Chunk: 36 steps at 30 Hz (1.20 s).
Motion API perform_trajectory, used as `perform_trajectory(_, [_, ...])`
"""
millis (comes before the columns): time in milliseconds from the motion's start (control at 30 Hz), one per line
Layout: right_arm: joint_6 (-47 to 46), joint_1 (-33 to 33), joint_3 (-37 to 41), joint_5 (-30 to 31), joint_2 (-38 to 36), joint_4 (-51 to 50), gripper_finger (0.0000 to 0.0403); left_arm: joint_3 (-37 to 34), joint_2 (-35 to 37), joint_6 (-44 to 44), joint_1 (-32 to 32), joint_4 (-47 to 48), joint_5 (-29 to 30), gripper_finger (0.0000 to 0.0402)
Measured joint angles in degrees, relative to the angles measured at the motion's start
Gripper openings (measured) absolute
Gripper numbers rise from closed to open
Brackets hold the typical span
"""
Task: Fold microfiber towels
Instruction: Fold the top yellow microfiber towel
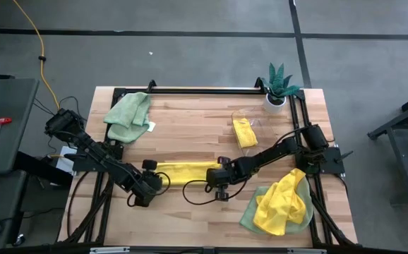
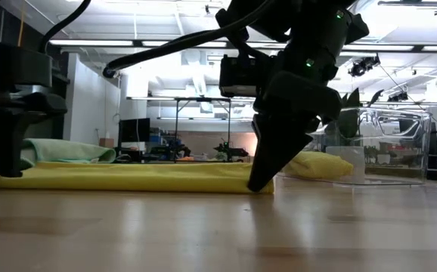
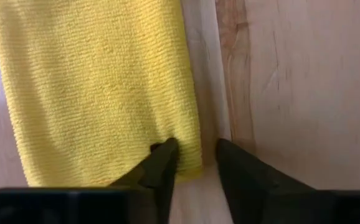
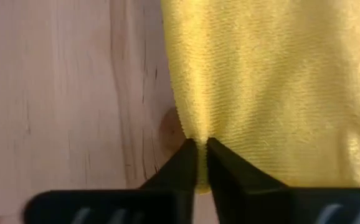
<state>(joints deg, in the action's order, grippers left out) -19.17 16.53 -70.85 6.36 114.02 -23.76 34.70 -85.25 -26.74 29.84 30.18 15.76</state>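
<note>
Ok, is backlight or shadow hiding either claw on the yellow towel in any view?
Low view: bright ceiling lights behind turn the right claw into a black silhouette at the yellow towel's end. Right wrist view: evenly lit, that claw pinched on the towel's edge. Left wrist view: evenly lit too, the left claw open astride a corner.

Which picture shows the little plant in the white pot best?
The high view shows the little plant best: its spiky green leaves and white pot stand clear at the table's far right corner. In the low view only dark leaves show behind the arm, beside a clear box. Neither wrist view shows it, only yellow towel.
</note>
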Motion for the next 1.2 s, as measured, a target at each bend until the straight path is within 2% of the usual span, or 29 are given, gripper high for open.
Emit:
perform_trajectory(167, [-0.53, 0.00, 0.00, -0.05, 0.00, -0.10, 0.0011, -0.02, -0.09, 0.17, 0.00, 0.56, 0.47, 0.0019])
perform_trajectory(233, [-0.91, 0.00, 0.00, -0.14, 0.00, -0.12, 0.0005, -0.04, -0.09, -0.38, -0.04, 0.64, 0.45, 0.0007])
perform_trajectory(400, [-2.90, -0.18, 0.05, -2.45, -0.35, -0.17, 0.0002, -0.19, 0.92, -1.94, -0.21, 0.70, -1.78, 0.0003])
perform_trajectory(733, [-9.53, -2.63, 0.11, -20.70, -2.25, 2.78, 0.0000, -0.42, 11.15, -7.97, -0.27, 1.75, -12.53, 0.0001])
perform_trajectory(933, [-15.80, -4.35, 0.13, -31.59, -2.25, 6.05, 0.0000, -0.41, 16.18, -14.79, -0.22, 2.71, -14.22, 0.0001])
perform_trajectory(1200, [-24.68, -6.80, 0.17, -34.76, -2.27, 6.91, 0.0000, -0.37, 16.62, -28.39, -1.54, 3.89, -14.02, 0.0000])
